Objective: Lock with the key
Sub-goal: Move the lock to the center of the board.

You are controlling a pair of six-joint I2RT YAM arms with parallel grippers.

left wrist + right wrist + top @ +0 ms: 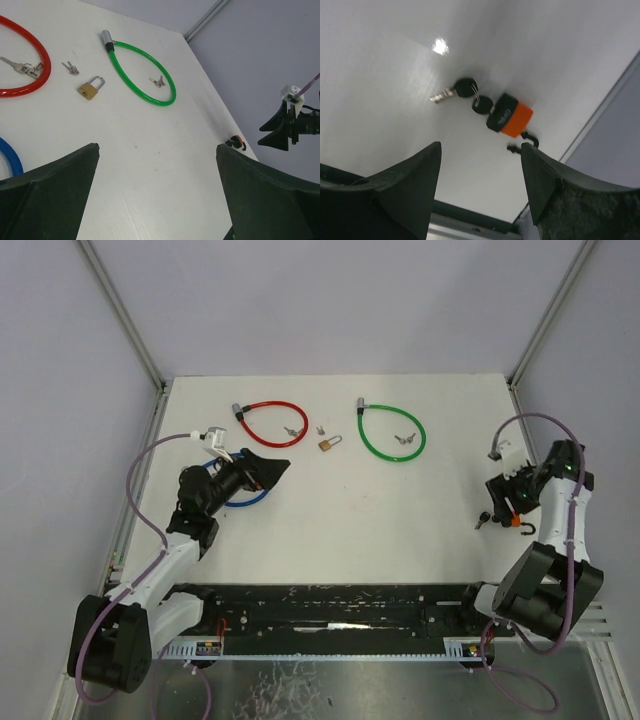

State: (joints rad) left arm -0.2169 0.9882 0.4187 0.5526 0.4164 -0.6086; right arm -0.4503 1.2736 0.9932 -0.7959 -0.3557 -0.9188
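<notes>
An orange and black padlock (510,118) lies on the white table near its right edge, its black shackle (527,140) swung open. A bunch of black-headed keys (462,90) is attached to it and lies beside it. My right gripper (480,150) is open and empty, hovering just short of the padlock; the top view shows the gripper (495,498) above the padlock (513,521). My left gripper (157,150) is open and empty over bare table, left of centre in the top view (278,476). A small brass padlock (90,88) with small keys (71,67) lies beyond it.
A red cable lock (272,423) with keys (292,430) and a green cable lock (392,430) with keys (405,438) lie at the back. A blue cable lock (240,498) lies under the left arm. A metal frame post (205,20) runs along the table's right edge.
</notes>
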